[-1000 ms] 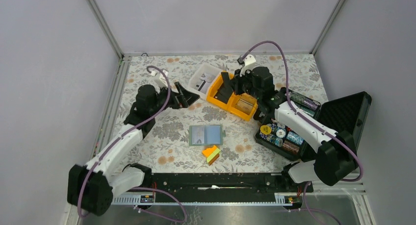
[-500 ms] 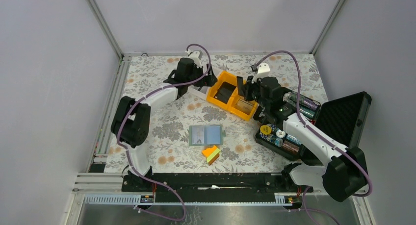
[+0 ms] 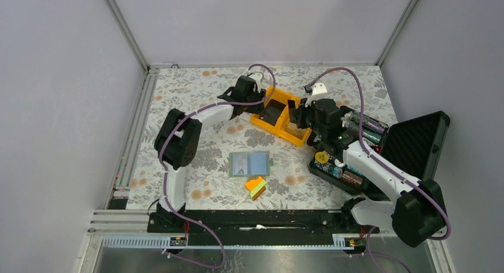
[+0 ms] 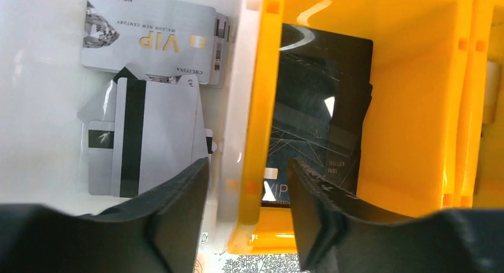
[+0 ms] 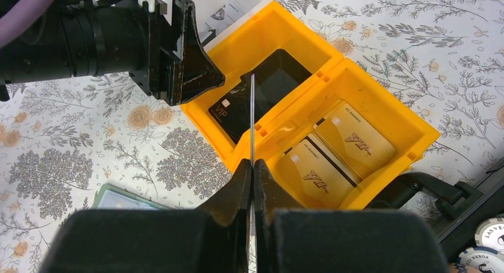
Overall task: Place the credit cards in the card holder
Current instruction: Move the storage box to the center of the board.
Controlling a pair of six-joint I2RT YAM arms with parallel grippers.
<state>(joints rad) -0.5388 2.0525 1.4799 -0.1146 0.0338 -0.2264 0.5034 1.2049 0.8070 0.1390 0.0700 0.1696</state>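
The card holder [image 3: 249,164] lies open and flat mid-table, its corner showing in the right wrist view [image 5: 119,198]. At the back, a white bin [image 4: 47,106] holds white credit cards [image 4: 156,136], one with a black stripe. The orange bin [image 3: 265,122] beside it holds a black card [image 4: 318,118] and tan cards [image 5: 345,139]. My left gripper [image 4: 246,190] is open, its fingers [image 4: 178,219] straddling the touching walls of the two bins without gripping them. My right gripper [image 5: 252,166] is shut on a thin dark card [image 5: 252,118], held upright and edge-on over the orange bin.
An orange-yellow-green wedge block [image 3: 256,187] lies just in front of the card holder. A big black foam-lined case [image 3: 416,139] stands open at the right, with poker chips [image 3: 336,163] in its near half. The two grippers are close together at the bins.
My left arm has swung from the table's left side across to the bins at the back, and its jaws have narrowed. My right gripper has shifted slightly right, still holding its card.
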